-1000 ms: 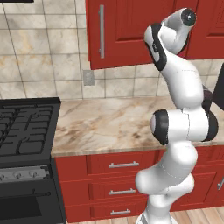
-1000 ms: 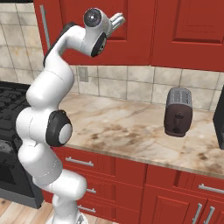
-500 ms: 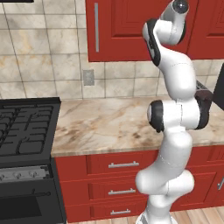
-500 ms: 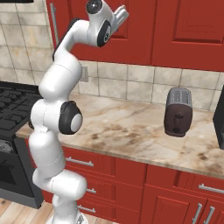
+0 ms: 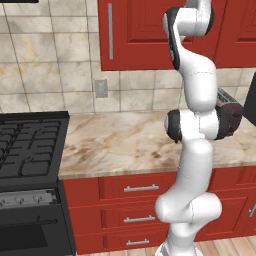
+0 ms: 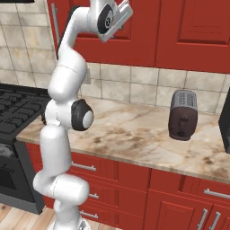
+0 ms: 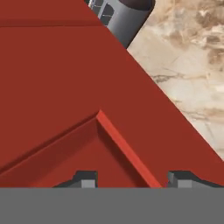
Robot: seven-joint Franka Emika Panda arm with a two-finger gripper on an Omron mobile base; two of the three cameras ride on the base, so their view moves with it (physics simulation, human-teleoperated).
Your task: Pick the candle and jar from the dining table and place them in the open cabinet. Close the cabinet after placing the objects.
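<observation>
My gripper (image 7: 131, 178) is raised high against the red cabinet (image 5: 145, 35), and in the hand view my two fingertips (image 7: 85, 179) sit apart with nothing between them, so I read the hand as released and empty. The cabinet door panel lies directly ahead of my fingers, very close; I cannot tell whether they touch it. Its raised panel edge runs diagonally across my view, passing between my fingertips. The door's long axis is vertical, and its silver bar handle (image 5: 110, 31) stands upright near the door's left edge in the left base view, well to the left of my hand. From here the door looks shut or nearly so, flush with its neighbour, so I judge that closing is the step in hand. Below me lie the marble counter (image 6: 134, 143) and a dark toaster (image 6: 182, 115). The door itself is plain glossy red with a framed centre panel.
</observation>
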